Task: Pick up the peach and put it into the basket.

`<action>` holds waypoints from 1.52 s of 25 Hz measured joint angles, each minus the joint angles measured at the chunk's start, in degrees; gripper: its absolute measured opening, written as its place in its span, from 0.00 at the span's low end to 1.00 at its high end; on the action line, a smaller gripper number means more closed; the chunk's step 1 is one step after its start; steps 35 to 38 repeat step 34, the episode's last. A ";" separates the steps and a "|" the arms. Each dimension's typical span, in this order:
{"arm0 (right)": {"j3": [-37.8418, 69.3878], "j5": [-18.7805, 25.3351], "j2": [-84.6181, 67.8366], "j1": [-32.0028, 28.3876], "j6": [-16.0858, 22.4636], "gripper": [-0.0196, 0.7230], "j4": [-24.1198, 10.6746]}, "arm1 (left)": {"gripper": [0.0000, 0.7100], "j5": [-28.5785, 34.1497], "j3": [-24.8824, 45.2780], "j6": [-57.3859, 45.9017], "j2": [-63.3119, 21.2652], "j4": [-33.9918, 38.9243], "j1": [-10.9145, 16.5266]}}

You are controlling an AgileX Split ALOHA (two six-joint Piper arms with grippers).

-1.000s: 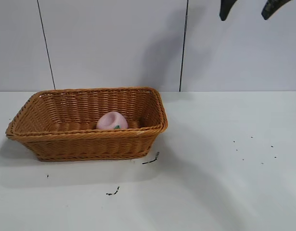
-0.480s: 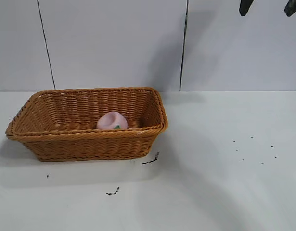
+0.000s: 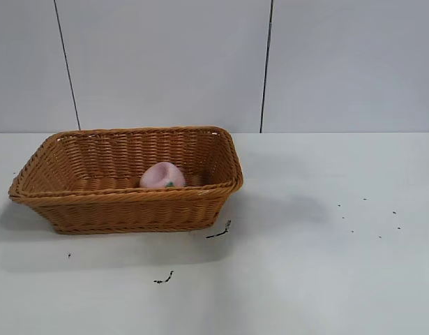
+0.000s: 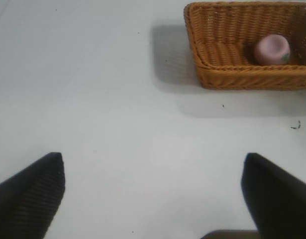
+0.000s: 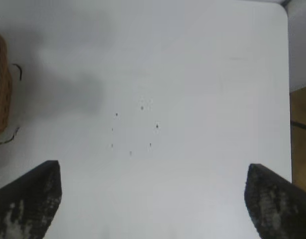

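Peach point(image 3: 162, 175) lay inside the basket point(image 3: 123, 199), on the woven floor toward the end nearest the dark wall seam, leaf mark facing the near rim. Judging by that, the task looked done: fruit in, nothing gripping it, nothing left but for the arms to park. Basket sat on the white table point(image 3: 326, 265), w/ a few dark crumbs just beside its near corner and more specks well apart from it, out on the bare side.

Exterior view showed no arm at all, only a soft shadow on the table beside the basket. Wrist views filled that gap. Left hand point(image 4: 153, 196) hung released above the table, well apart from the basket, jaws spread wide, nothing between them; its view also took in basket and peach point(image 4: 272, 49) from above, confirming the fruit was fully inside the rim. Right hand point(image 5: 153, 199) was likewise released and empty, over the speckled patch away from the basket; only a sliver of basket edge point(image 5: 1, 84) showed there, no peach. Neither wrist view showed the other arm.
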 joint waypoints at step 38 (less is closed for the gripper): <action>21.66 -10.53 -45.54 0.00 0.00 0.96 0.72 | 0.98 0.00 0.00 0.00 0.00 0.00 0.00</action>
